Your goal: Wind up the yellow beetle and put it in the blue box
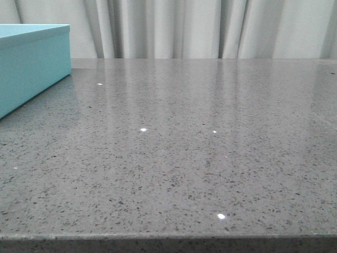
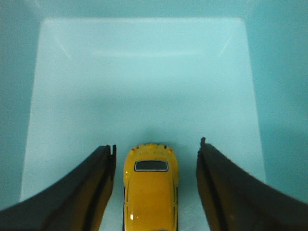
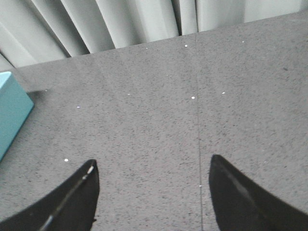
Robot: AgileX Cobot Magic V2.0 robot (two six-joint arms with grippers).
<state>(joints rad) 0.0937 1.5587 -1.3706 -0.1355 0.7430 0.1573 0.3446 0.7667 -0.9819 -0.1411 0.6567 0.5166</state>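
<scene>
Front view: the speckled grey stone table [image 1: 174, 168] lay bare across the middle, and the large light turquoise-blue box with smooth matte sides [image 1: 31, 66] stood at its far left corner, cut off by the frame edge. Neither arm nor the toy showed here.

Left wrist view: the left claw [image 2: 155, 147] hung inside the blue box [image 2: 144, 82], looking down on its pale floor. The small bright-yellow toy beetle car with a dark rear window [image 2: 150, 192] sat on that floor between the two dark fingers [image 2: 96, 187], a clear gap on either side, so the claw stood wide and gripped nothing. The car's long axis ran parallel to the fingers, straight along the claw's line. The store step looked done; the move left was probably a straight lift out without brushing the car.

Right wrist view: the right claw [image 3: 151, 166] hovered wide and empty over bare table [image 3: 159, 110], the blue box [image 3: 12, 113] well apart toward the table's left. The left arm was plainly the nearer.
</scene>
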